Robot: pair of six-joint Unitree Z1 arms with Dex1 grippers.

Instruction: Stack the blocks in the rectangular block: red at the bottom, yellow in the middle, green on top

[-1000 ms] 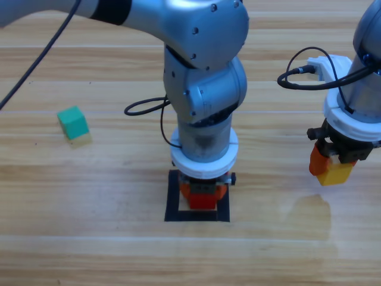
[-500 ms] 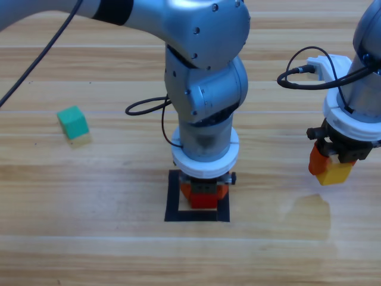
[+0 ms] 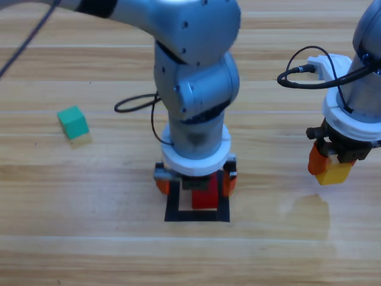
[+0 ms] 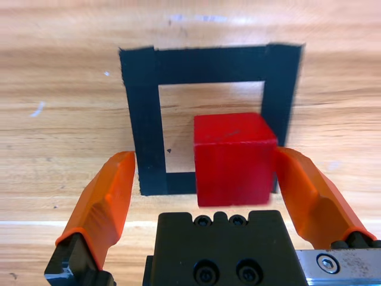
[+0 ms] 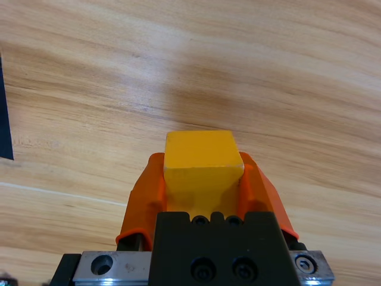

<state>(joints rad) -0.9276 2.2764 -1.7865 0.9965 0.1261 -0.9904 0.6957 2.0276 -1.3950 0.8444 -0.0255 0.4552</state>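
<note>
Left wrist view shows the left gripper [image 4: 205, 185] wide open around the red cube [image 4: 234, 158], which sits inside the black tape square [image 4: 143, 119], while the right gripper [image 3: 331, 167] squeezes the yellow cube [image 3: 334, 173], likely light and hard, by its flat sides.

Three cubes: one red cube [image 3: 204, 199], one yellow cube [image 3: 334, 173], one green cube [image 3: 72, 122]. One black tape square [image 3: 197, 215]. Two robot arms, each with one hand.

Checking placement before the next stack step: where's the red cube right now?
High view: red cube sits on the table inside the black tape square, right of its centre, between the open jaws of the left gripper.
</note>
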